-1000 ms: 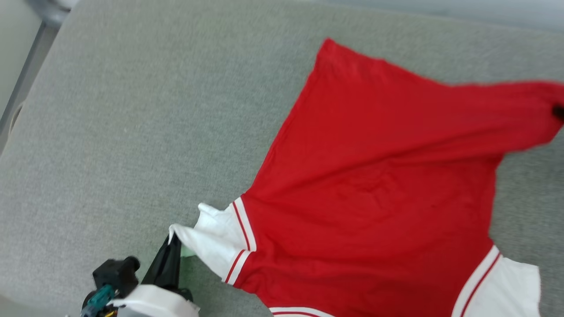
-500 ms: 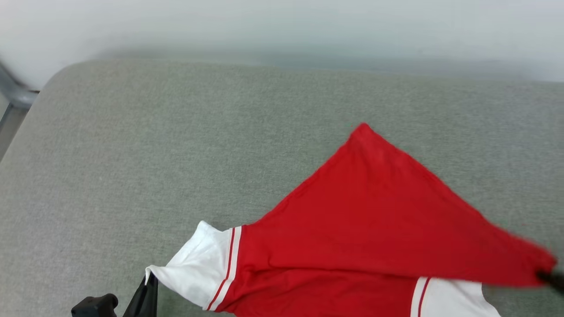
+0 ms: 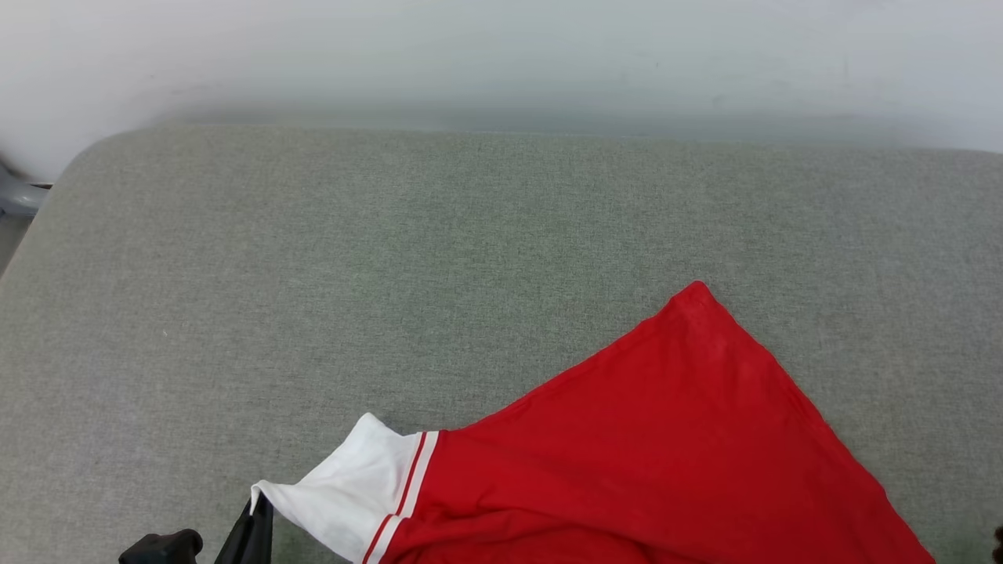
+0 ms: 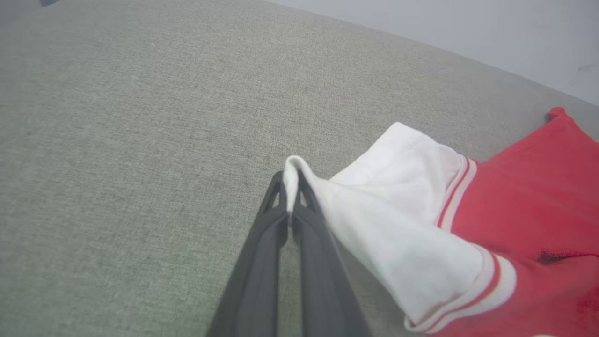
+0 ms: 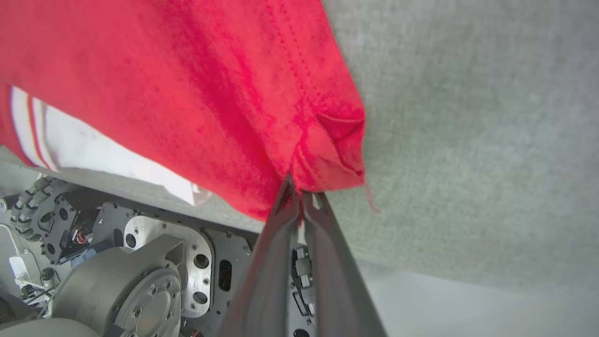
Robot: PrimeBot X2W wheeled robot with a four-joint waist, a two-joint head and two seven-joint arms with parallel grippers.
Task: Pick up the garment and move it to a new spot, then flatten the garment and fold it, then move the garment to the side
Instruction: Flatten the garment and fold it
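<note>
Left pincer (image 4: 290,177) clamped on white sleeve (image 4: 398,201) tip, right pincer (image 5: 298,191) starting to open at red hem corner (image 5: 337,154) - garment (image 3: 666,454) spread between them, likely for flattening. Garment at table (image 3: 392,274) near edge - lying short of it.

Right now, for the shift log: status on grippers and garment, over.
Left gripper shut on garment, white sleeve edge. Right gripper starting to open at its red hem corner. Far corner lying on grey pad. Nothing seen in the way.
</note>
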